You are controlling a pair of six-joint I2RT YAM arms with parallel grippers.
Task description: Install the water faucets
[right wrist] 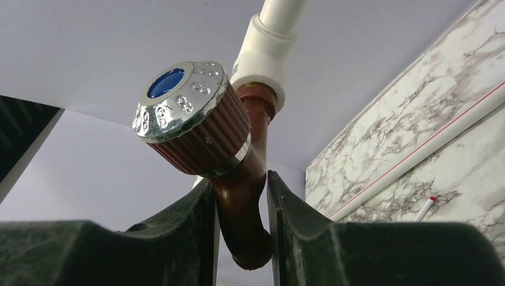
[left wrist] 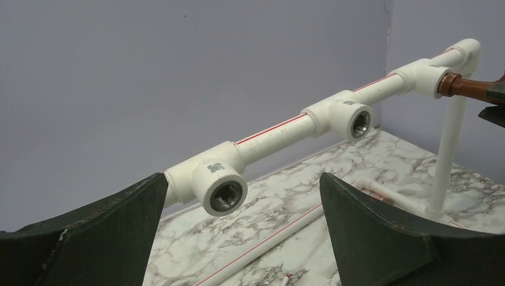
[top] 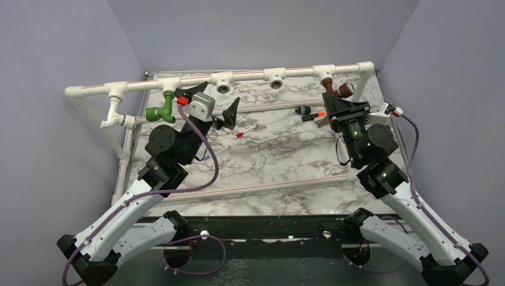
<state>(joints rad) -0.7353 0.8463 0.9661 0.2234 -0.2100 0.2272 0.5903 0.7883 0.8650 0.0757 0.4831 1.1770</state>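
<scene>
right gripper [right wrist: 239, 196] opening around copper faucet's spout, stem in end T-fitting [right wrist: 265, 56]; green faucet [top: 162, 110] hangs on left-side tee [top: 168, 85]. left gripper [left wrist: 243, 179] wide open, empty. Risk: off-axis twist cross-threads stem, or spout slips

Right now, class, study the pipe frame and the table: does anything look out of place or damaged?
Nothing looks damaged or spilled. The two middle T-fittings have empty sockets, and a small red-tipped white piece lies loose on the marble table, apart from the pipe frame.

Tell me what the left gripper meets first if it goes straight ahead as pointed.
Probably the white T-fitting with the empty threaded socket, ahead of the open left gripper; depth is unclear.
</scene>
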